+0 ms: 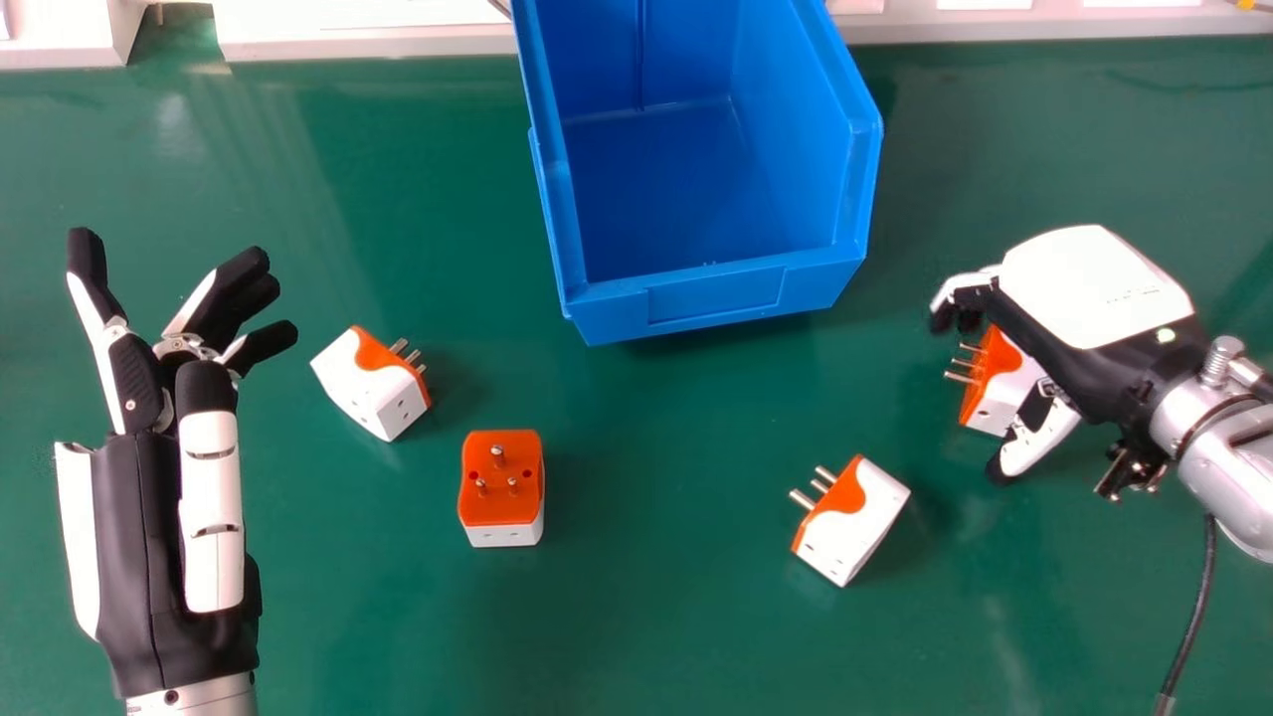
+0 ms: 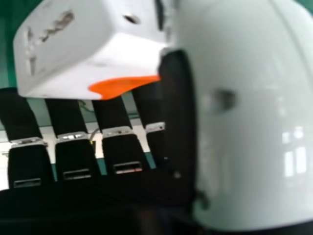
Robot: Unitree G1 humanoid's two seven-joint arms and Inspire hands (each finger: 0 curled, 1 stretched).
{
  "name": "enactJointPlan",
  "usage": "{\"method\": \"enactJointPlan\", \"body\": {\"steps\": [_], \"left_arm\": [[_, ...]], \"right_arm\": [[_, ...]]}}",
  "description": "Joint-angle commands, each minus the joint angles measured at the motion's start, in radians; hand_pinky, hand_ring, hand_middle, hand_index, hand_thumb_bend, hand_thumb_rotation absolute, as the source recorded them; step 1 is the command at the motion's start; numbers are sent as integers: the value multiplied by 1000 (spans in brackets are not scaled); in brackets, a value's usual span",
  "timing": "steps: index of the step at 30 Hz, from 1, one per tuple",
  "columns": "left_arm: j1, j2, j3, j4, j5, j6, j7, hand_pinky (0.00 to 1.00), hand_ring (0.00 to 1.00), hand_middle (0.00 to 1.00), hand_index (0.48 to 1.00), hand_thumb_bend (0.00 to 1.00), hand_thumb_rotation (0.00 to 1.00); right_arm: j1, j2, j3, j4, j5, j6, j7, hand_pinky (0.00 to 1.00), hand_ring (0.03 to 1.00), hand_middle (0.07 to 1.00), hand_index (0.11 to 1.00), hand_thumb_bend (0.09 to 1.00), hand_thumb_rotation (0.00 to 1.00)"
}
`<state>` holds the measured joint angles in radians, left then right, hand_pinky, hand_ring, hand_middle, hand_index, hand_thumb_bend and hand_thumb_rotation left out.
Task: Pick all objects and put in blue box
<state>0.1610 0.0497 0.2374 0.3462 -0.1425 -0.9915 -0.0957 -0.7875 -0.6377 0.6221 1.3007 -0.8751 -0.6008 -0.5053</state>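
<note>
Because a pinch presumably comes next, the right hand point(image 1: 1094, 288) arches over the rightmost adapter point(image 1: 998, 386) – fingers and thumb apart – while the left hand point(image 1: 144, 517) hangs spread

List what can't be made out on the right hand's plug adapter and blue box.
- Plug adapter: head view, right hand covers part; contact unclear.
- Same adapter: right hand view, thumb and picture edge hide parts.
- Blue box: head view, picture edge cuts off far end.
</note>
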Motion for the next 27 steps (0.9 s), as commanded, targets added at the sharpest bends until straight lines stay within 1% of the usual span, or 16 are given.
{"method": "enactJointPlan", "body": {"steps": [1, 2, 6, 9, 11, 12, 14, 16, 18, 21, 23, 26, 27], "left_arm": [[2, 7, -2, -11, -12, -10, -6, 745, 814, 829, 791, 452, 911], [0, 7, -1, -7, -14, -12, -7, 745, 814, 829, 791, 452, 911], [0, 6, 1, -6, -17, -11, -11, 744, 814, 828, 791, 450, 912], [2, 5, 1, -13, -14, -8, -10, 744, 814, 827, 791, 449, 912], [0, 4, 1, -10, -15, -10, -10, 744, 814, 827, 791, 449, 912], [2, 4, 1, -13, -13, -9, -9, 744, 814, 827, 791, 449, 912], [1, 4, 2, -13, -11, -10, -8, 744, 814, 827, 790, 449, 912], [-1, 4, 3, -11, -10, -12, -8, 744, 814, 826, 789, 450, 912], [-1, 3, 3, -12, -8, -12, -7, 744, 813, 826, 789, 450, 912], [-1, 4, 3, -10, -7, -15, -7, 743, 813, 826, 788, 450, 912], [2, 4, 3, -13, -6, -13, -6, 744, 813, 826, 788, 450, 912], [5, 3, 3, -17, -4, -11, -4, 745, 813, 826, 788, 450, 912], [6, 2, 1, -20, -4, -10, -5, 745, 813, 826, 788, 450, 912]], "right_arm": [[-16, -23, -14, 6, 13, 10, -14, 424, 458, 482, 493, 528, 0], [-16, -24, -16, 5, 15, 10, -9, 424, 458, 483, 492, 527, 0], [-19, -26, -5, 1, 0, 25, -24, 433, 464, 492, 481, 526, 0], [-20, -30, -6, -1, 3, 19, -19, 433, 460, 494, 478, 526, 0], [-21, -31, -10, -2, 8, 17, -13, 406, 424, 478, 493, 526, 0], [-21, -31, -11, -2, 10, 15, -13, 397, 412, 473, 499, 525, 0], [-20, -29, -10, -1, 7, 16, -24, 389, 408, 469, 502, 526, 0], [-20, -28, -10, 0, 7, 16, -28, 321, 341, 473, 490, 528, 0], [-19, -30, -13, 0, 11, 5, -21, 294, 315, 475, 485, 529, 0], [-20, -33, -18, 0, 18, -5, -6, 354, 385, 462, 502, 526, 0], [-20, -37, -27, -2, 29, -20, 8, 401, 433, 480, 489, 527, 0], [-19, -42, -40, -6, 39, -38, 18, 397, 424, 475, 495, 527, 0], [-20, -46, -51, -10, 48, -49, 30, 379, 401, 457, 503, 525, 0]]}}
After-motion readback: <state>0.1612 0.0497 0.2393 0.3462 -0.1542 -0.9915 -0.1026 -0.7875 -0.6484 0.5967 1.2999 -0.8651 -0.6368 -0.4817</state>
